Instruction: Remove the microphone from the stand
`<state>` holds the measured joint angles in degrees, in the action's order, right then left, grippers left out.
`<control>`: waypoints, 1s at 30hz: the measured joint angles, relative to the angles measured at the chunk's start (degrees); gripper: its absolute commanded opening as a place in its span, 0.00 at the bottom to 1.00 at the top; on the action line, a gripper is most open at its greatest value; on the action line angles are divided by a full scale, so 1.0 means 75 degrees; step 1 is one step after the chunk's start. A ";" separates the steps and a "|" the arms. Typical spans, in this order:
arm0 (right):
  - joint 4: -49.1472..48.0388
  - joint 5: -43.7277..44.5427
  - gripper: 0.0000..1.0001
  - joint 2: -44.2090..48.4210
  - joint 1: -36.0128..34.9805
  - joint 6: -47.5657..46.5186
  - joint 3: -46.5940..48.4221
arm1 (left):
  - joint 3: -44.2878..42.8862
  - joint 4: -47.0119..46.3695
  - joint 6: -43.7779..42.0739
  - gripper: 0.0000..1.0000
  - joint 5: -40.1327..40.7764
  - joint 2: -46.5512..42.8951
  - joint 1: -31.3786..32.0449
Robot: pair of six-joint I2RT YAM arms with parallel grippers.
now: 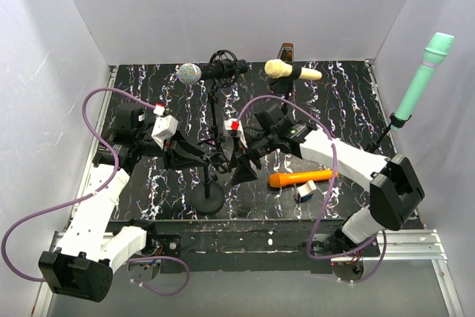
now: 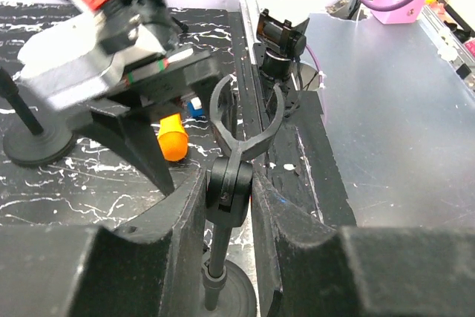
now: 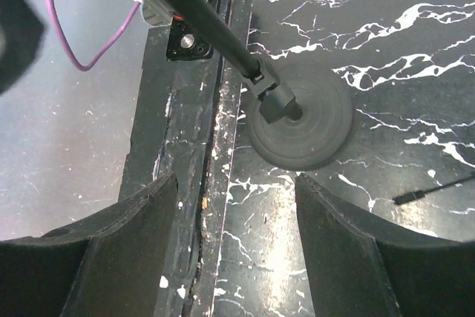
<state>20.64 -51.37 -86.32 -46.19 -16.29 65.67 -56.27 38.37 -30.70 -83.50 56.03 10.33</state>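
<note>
The stand (image 1: pixel 206 199) is black, the table (image 1: pixel 349 102) white-veined black, the microphone (image 1: pixel 300 178) orange.

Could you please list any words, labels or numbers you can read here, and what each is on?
No text can be read.
Small blue-and-white box beside the orange microphone: any print is too small.
Pink object in the left wrist view: too blurred.

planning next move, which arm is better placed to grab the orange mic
Right, probably: the right gripper is open with the orange microphone lying beside it; the left gripper is shut on the microphone stand.
</note>
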 measured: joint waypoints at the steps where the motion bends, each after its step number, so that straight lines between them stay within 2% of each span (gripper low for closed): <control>1: -0.0134 -0.0087 0.70 -0.0111 -0.0006 0.0035 0.0000 | 0.0000 0.0047 -0.0131 0.00 -0.0058 0.0020 0.0020; 7: -0.0726 -0.0562 0.68 -0.0968 -0.0047 0.0207 -0.0009 | -0.0149 0.0816 -0.1067 0.00 -0.0187 0.0047 0.0041; 16: -0.2049 -0.1180 0.67 -0.1399 -0.0291 0.0898 -0.0146 | -0.0297 0.1749 -0.1877 0.00 -0.0169 -0.0058 0.0038; 23: -0.2763 -0.1279 0.56 -0.1591 -0.0548 0.1381 -0.0140 | -0.0306 0.2022 -0.2092 0.00 -0.0140 -0.0192 0.0017; 27: -0.2789 -0.1300 0.41 -0.1894 -0.0565 0.1515 -0.0102 | -0.0306 0.2081 -0.2116 0.00 -0.0125 -0.0239 -0.0015; 30: -0.2783 -0.1317 0.36 -0.2060 -0.0565 0.1574 -0.0070 | -0.0306 0.2136 -0.2165 0.00 -0.0105 -0.0289 -0.0017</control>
<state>-0.23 -61.25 -101.78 -50.43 -4.49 65.14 -58.57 54.39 -46.94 -84.29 53.87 10.20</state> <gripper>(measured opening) 0.398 0.252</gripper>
